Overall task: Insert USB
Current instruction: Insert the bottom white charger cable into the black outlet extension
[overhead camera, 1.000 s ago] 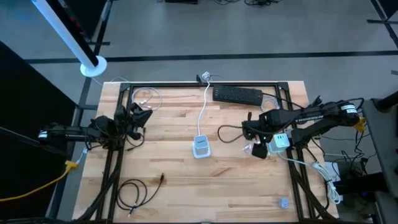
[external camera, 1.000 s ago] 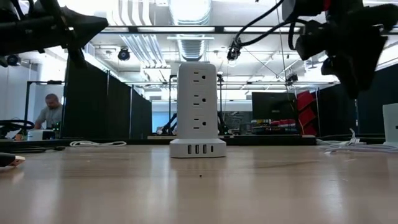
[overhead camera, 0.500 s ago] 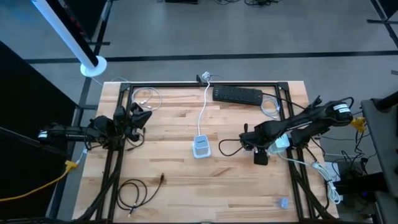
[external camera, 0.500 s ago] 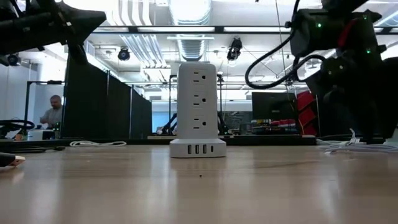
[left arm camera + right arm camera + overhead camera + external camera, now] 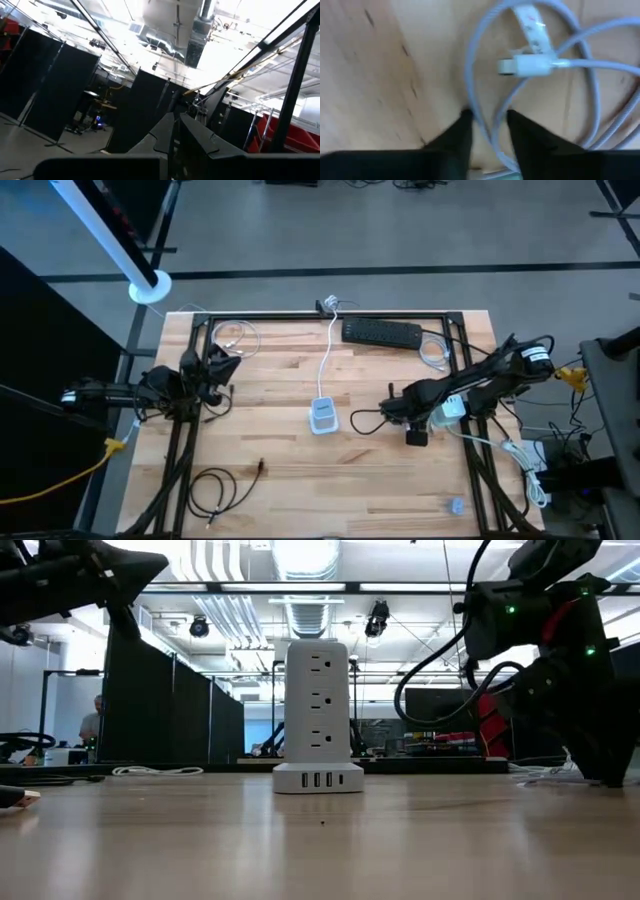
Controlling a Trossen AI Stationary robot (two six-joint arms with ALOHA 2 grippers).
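A white power tower (image 5: 322,414) stands mid-table, its USB ports (image 5: 318,779) in a row at its base. A pale USB cable (image 5: 580,60) lies coiled on the wood at the right, its plug (image 5: 525,65) next to a white tag. My right gripper (image 5: 489,122) points down at that coil, low over the table (image 5: 411,421), and is closing on the cable. My left gripper (image 5: 175,131) is shut on nothing and is raised at the table's left (image 5: 214,368), tipped upward. My right gripper comes from above, pointing down, onto the cable's loop (image 5: 476,107) a short way from the plug. Strands of the loop run between the two fingers (image 5: 462,131), which lie across them. The cable lies slack on the table.
A black power strip (image 5: 382,332) lies at the far edge, with a thin white cable coil (image 5: 236,335) at the far left. A black cable (image 5: 215,486) is coiled at the near left. The tower's white cord (image 5: 329,350) runs to the far edge.
My right gripper has come down from well above the table to the cable coil, shifting slightly away from the tower. The left arm has kept its place.
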